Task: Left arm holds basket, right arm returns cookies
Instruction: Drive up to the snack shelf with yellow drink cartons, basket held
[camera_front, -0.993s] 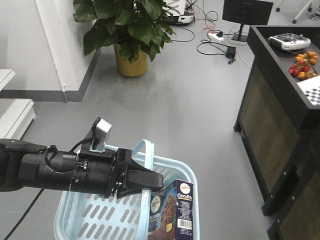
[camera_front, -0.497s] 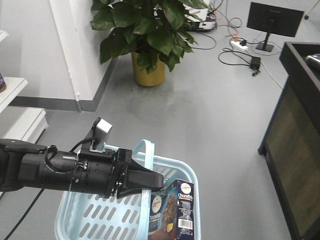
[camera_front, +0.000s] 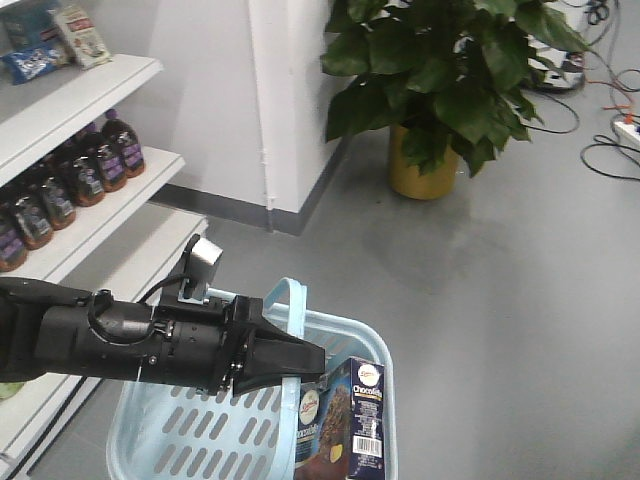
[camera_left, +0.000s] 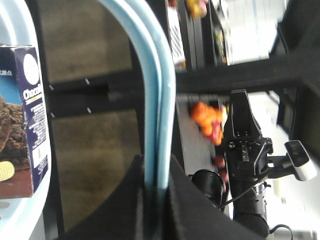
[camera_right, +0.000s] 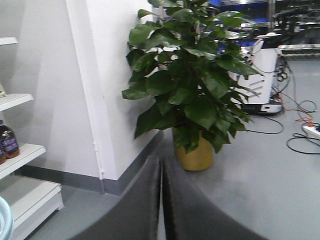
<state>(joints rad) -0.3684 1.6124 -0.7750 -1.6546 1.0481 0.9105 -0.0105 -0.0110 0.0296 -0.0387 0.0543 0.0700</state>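
The light blue basket (camera_front: 190, 428) hangs low in the front view, and the left gripper (camera_front: 308, 360) is shut on its curved handle (camera_front: 291, 297). In the left wrist view that handle (camera_left: 159, 90) runs straight down into the shut jaws of the left gripper (camera_left: 156, 169). The dark cookies box (camera_front: 353, 418) stands upright in the basket's right end, and its side also shows in the left wrist view (camera_left: 22, 117). The right gripper (camera_right: 161, 172) is shut with nothing in it, held up off the floor. The right arm (camera_left: 247, 150) shows beyond the handle.
White shelves (camera_front: 85, 95) with dark bottles (camera_front: 90, 172) run along the left. A white pillar (camera_front: 290, 100) and a big plant in a yellow pot (camera_front: 420, 168) stand ahead. Cables (camera_front: 610, 130) lie on the grey floor at the right.
The whole view has swung left: the shelves with bottles have come into sight, the plant has shifted right, and the black counter has left the frame. Arm, basket and box keep their places.
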